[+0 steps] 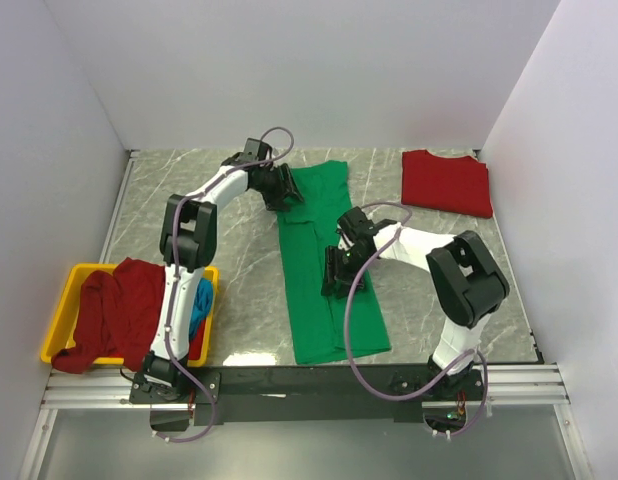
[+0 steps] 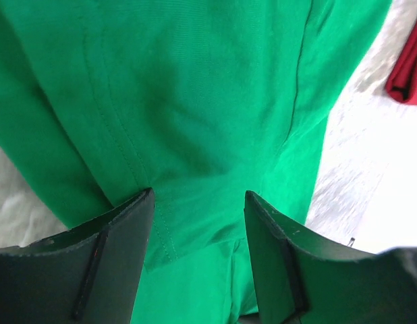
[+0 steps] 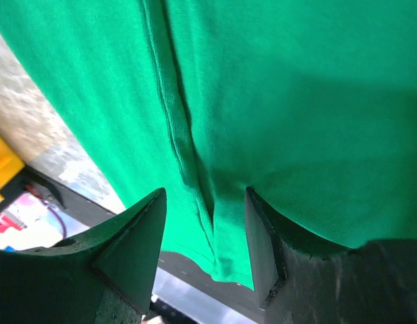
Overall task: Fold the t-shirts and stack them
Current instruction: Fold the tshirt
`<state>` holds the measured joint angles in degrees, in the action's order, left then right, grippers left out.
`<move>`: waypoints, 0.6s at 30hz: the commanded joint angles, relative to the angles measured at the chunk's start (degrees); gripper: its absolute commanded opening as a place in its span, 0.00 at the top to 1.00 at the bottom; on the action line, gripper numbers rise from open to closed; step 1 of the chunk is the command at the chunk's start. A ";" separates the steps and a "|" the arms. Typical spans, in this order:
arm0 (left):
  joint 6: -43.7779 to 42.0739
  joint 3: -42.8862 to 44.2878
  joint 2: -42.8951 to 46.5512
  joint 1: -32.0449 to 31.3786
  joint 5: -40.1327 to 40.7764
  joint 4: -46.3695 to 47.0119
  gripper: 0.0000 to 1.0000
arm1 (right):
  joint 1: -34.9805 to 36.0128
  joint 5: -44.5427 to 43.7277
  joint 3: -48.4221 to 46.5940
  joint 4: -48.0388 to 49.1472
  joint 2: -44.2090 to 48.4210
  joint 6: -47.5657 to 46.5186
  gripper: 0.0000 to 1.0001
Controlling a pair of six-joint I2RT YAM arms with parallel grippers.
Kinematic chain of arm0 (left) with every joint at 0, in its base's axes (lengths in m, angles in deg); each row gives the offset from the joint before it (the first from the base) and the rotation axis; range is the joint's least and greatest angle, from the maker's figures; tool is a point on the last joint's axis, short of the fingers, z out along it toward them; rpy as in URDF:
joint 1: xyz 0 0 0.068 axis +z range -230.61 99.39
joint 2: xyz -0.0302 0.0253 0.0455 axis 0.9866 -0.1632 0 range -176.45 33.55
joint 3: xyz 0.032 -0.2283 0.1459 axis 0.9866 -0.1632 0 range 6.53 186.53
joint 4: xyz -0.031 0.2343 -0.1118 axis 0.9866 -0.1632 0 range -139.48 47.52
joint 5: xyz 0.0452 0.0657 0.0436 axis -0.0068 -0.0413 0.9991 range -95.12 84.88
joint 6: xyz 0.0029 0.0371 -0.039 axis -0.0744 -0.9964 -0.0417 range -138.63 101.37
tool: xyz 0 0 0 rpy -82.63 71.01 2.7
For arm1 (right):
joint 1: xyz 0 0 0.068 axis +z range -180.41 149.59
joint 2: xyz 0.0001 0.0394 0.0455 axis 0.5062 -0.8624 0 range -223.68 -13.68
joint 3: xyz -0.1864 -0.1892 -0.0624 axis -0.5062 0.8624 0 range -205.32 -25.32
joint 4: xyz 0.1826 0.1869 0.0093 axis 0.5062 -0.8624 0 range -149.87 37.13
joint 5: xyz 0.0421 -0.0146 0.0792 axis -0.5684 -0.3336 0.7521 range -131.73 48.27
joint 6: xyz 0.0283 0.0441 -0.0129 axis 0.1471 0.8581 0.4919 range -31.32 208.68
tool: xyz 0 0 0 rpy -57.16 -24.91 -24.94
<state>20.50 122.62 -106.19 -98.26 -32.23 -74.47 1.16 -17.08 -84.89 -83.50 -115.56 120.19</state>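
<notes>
A bright green t-shirt (image 1: 319,320), folded into a long strip, lies in the middle of the marble table (image 1: 239,290), running from the far edge to the near edge. The left gripper (image 1: 286,188) sits over its far end and the right gripper (image 1: 341,272) over its middle. Both have their jaws parted, with green cloth below and between the fingers. A folded red t-shirt (image 1: 447,182) rests in the far right corner. At the near left corner, a yellow bin (image 1: 74,272) holds a dark red t-shirt (image 1: 119,305) and a blue t-shirt (image 1: 201,305).
</notes>
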 commanded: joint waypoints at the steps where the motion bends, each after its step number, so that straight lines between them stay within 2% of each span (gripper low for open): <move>1: -0.73 1.24 -4.83 0.34 2.68 3.33 0.37 | 0.60 -0.12 -3.09 1.10 -3.40 0.05 0.43; 18: -0.29 8.36 -10.20 2.09 -2.50 13.61 0.35 | -0.55 -3.02 -13.29 -3.82 -10.26 -0.39 0.43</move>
<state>21.70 130.31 -113.38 -96.82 -37.00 -62.88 1.05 -16.62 -96.41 -86.48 -124.13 120.78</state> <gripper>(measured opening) 0.645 0.570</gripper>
